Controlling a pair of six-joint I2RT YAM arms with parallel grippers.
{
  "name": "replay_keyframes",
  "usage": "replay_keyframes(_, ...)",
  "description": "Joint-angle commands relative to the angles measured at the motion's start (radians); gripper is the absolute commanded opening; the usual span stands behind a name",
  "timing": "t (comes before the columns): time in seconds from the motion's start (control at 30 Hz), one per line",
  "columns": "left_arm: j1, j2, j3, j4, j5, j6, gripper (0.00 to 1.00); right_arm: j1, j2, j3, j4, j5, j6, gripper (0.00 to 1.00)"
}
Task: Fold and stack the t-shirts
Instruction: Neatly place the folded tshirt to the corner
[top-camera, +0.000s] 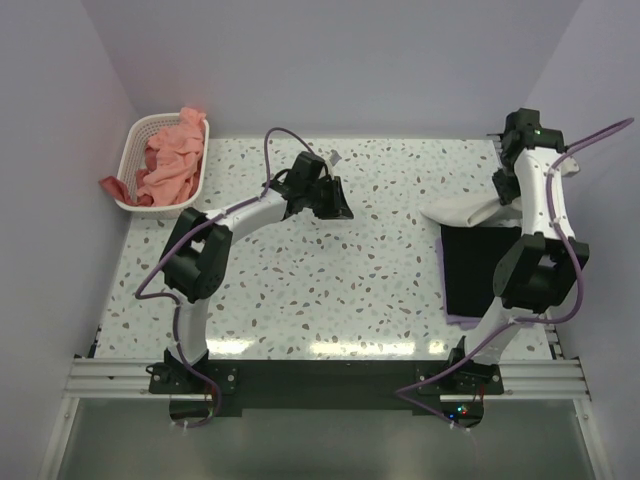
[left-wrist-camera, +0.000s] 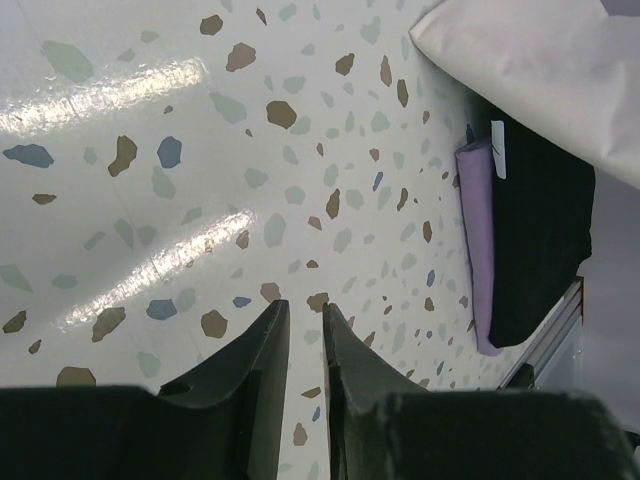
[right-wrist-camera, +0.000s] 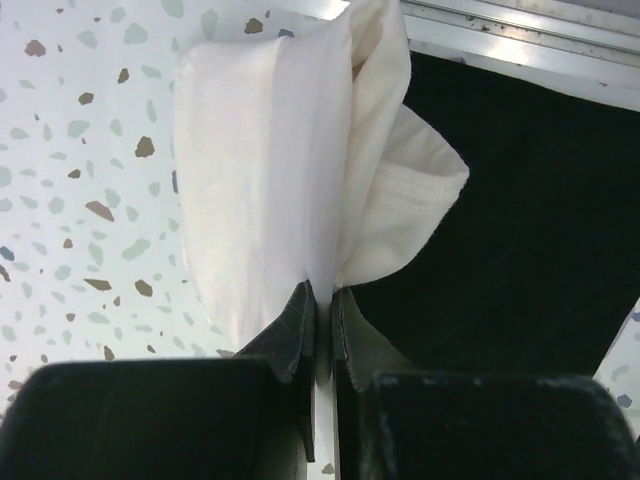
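— While it hangs creased and bunched, where is the cream-white t-shirt (right-wrist-camera: 270, 150)?
— Over the folded black t-shirt (right-wrist-camera: 520, 200) at the surface's (top-camera: 350, 270) right side, pinched in the closed right jaws.
— Left jaws?
— Slightly parted, holding nothing, above the surface.

The left arm (top-camera: 243, 212) and the right arm (top-camera: 548, 200) are each built of white links joined by black joint housings. Purple cables (top-camera: 283, 133) are looped along both. Black bases (top-camera: 180, 378) are seen toward six o'clock. Dark, tapered fingers (left-wrist-camera: 250, 368) are fitted.
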Motion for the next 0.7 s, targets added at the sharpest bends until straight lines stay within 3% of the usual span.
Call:
replay_keyframes(0.0,0.003,-0.048,0.015,0.009,0.002,0.025,0.24,-0.014,-0.064,0.05,0.036,-0.003,-0.04,0.0)
replay_keyframes(0.67,0.004,-0.049,-0.014,0.017,-0.01,0.028,0.24,-0.027,-0.149,0.07,0.096,-0.016,-0.124,0.0)
